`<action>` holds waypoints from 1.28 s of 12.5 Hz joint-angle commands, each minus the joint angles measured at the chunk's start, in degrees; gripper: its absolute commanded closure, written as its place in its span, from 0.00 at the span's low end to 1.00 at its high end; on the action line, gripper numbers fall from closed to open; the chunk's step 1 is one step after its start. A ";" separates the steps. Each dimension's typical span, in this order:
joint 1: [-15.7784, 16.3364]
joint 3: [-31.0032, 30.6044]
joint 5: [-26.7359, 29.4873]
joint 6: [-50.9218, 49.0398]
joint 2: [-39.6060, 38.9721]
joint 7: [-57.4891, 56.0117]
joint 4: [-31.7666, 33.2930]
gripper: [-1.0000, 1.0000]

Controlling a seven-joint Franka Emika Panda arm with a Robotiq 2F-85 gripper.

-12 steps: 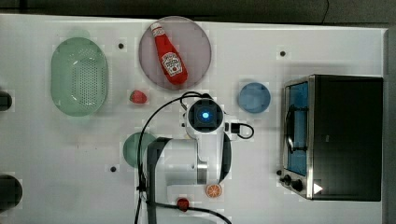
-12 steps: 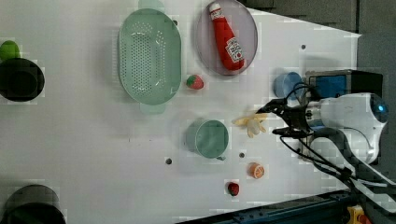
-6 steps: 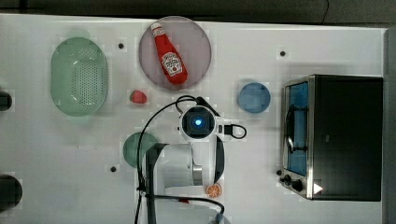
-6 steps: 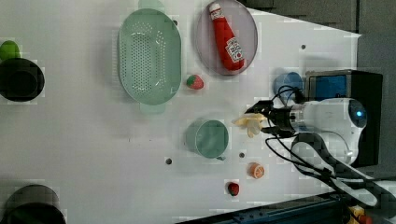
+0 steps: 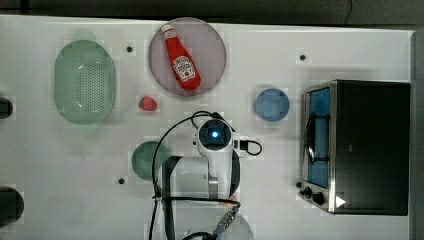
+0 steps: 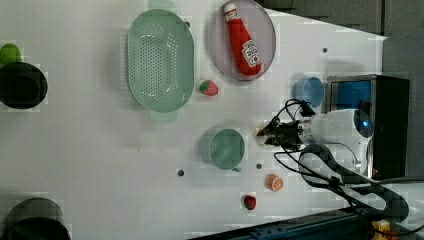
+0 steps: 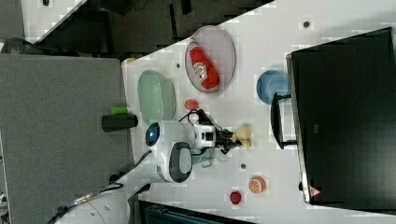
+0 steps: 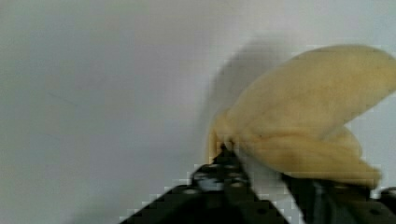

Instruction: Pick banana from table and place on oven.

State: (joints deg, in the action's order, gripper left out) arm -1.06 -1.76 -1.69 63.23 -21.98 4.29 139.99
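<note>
Here the gripper (image 7: 236, 138) pinches the banana (image 7: 243, 135) on the table (image 7: 266, 154), at the centre of the right view, between the green cup (image 6: 226, 148) and the oven (image 7: 343, 116). In the left view the banana (image 6: 261, 137) sits right of centre.

Pretty clearly a robotics lab bench dressed up as a toy kitchen. You've got a big white table (image 5: 280, 50) with small dark mounting holes, and a white robot arm (image 5: 210, 165) trailing loose black cables. Spread around it: a toaster oven (image 5: 365, 145), a ketchup bottle (image 5: 181, 64) on a round plate (image 5: 210, 45), a green colander (image 5: 84, 81), and plastic play fruit. A grey partition panel (image 7: 60, 140) stands alongside in the right view.
</note>
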 commanded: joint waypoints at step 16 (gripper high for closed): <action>-0.34 9.49 0.12 -52.15 32.53 -2.24 -29.32 0.79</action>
State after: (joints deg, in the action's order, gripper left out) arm 0.32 4.96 -0.97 13.72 15.88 3.90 109.28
